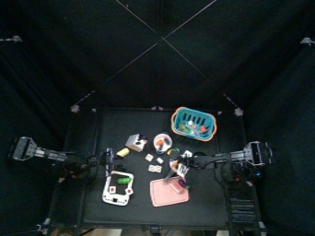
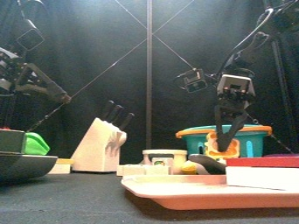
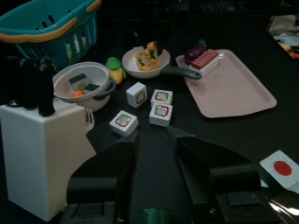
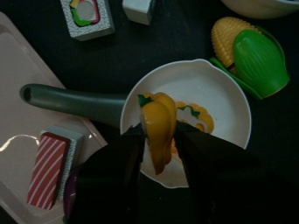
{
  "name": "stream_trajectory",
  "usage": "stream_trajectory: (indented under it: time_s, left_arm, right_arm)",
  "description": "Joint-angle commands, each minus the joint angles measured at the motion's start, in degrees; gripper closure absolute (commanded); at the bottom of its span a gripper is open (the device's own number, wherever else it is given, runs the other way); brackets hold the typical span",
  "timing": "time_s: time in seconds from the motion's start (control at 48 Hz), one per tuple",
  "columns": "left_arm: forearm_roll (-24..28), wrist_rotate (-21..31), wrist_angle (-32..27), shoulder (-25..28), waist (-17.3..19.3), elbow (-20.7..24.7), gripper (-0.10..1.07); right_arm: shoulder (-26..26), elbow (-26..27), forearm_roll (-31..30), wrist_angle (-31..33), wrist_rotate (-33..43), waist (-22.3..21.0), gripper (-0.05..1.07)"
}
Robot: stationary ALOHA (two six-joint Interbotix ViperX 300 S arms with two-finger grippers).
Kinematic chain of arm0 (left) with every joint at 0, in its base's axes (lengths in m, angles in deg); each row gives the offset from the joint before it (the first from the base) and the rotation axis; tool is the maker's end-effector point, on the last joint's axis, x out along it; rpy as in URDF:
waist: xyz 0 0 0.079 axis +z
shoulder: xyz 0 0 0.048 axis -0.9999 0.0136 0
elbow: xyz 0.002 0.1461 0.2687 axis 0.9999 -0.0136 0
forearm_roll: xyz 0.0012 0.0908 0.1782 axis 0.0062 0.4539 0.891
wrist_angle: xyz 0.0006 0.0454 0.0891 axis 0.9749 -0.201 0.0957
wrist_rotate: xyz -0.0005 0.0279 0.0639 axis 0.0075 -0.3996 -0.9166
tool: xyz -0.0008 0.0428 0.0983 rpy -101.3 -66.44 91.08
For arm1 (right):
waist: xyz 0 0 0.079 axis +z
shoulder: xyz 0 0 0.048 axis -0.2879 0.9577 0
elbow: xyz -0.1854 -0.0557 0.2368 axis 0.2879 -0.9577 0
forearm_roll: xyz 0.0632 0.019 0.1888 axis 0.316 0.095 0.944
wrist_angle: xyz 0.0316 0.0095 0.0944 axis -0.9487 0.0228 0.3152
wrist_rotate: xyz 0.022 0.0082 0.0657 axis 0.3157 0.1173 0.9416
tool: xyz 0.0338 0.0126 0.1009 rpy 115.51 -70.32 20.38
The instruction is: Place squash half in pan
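Note:
In the right wrist view a yellow-orange squash half (image 4: 160,118) stands upright between the jaws of my right gripper (image 4: 162,147), which is shut on it. It hangs right over a white pan (image 4: 228,87) with a grey handle (image 4: 70,101); a small orange piece lies in the pan. Whether the squash touches the pan floor I cannot tell. In the top view the right gripper (image 1: 185,167) is near the table's middle, above the pink tray (image 1: 170,192). My left gripper (image 3: 155,156) is open and holds nothing, back at the left (image 1: 109,159).
A corn cob in green husk (image 4: 251,52) lies beside the pan. A striped meat piece (image 4: 52,163) sits on the pink tray. A white knife block (image 3: 41,149), a bowl of vegetables (image 3: 82,80), several small cubes (image 3: 160,114) and a teal basket (image 3: 47,26) stand nearby.

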Motion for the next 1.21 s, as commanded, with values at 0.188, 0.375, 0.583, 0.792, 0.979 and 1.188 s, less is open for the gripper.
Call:
stream_trajectory:
  time_s: [0.188, 0.375, 0.583, 0.792, 0.979, 1.188]
  left_arm:
    - [0.00, 0.00, -0.18, 0.09, -0.18, 0.62, 0.24]
    - [0.00, -0.09, -0.18, 0.09, -0.09, 0.62, 0.24]
    - [0.00, -0.09, -0.26, 0.09, -0.09, 0.62, 0.24]
    - [0.00, -0.09, -0.26, 0.18, -0.18, 0.62, 0.24]
    - [0.00, -0.09, -0.26, 0.09, -0.18, 0.62, 0.24]
    - [0.09, -0.18, -0.26, 0.18, -0.18, 0.62, 0.24]
  right_arm:
    - [1.05, 0.44, -0.18, -0.09, -0.09, -0.44, 0.34]
    - [2.11, 0.53, 0.00, -0.09, -0.09, -0.44, 0.33]
    - [2.99, 0.62, 0.26, 0.09, 0.00, -0.44, 0.33]
    - [3.08, 1.23, 0.26, 0.09, 0.00, -0.44, 0.28]
    - [3.08, 1.49, 0.26, 0.09, 0.00, -0.44, 0.12]
    - [2.29, 1.49, -0.26, -0.18, -0.09, -0.44, 0.04]
